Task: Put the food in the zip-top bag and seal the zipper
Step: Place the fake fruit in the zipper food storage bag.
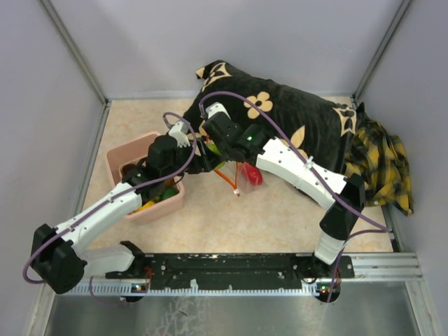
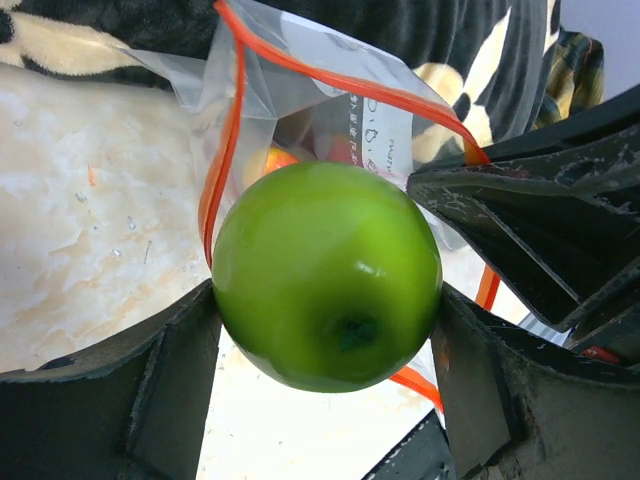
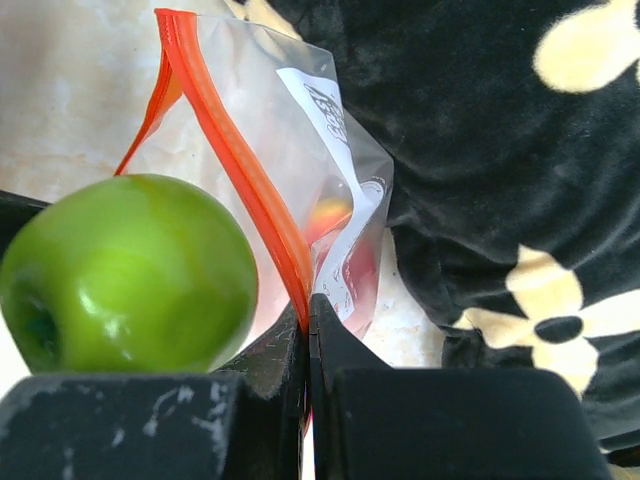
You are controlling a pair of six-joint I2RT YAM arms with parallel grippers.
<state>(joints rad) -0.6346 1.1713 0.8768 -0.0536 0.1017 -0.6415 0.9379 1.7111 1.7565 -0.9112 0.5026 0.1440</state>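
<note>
Zip-top bag (image 1: 243, 173): near the middle of the table (image 1: 231, 224), just in front of a black flowered cushion (image 1: 301, 119) that lies along the far edge. The bag is held up by its top edge, with the mouth parted. The two lips of the red-orange zipper (image 2: 232, 120) spread apart in the left wrist view.

Right gripper (image 3: 308, 325): jaws fully closed, pinching the zipper strip and the clear plastic at one lip of the mouth.

Left gripper (image 2: 325, 300): jaws wide apart, gripping a green apple (image 2: 320, 250) between both fingers. The apple sits at the bag's mouth, touching or just beside the zipper. Whether it has crossed the rim cannot be told.

Contents of the bag: a red piece (image 3: 360, 270) and an orange-yellow piece (image 3: 333, 213) show through the plastic below the printed label.

Other food: yellow and green pieces (image 1: 155, 201) lie in a pink tub (image 1: 115, 157) near the left edge, partly hidden by the left arm.

Surroundings: a yellow plaid cloth (image 1: 381, 161) lies at the right edge, touching the end of the cushion.
</note>
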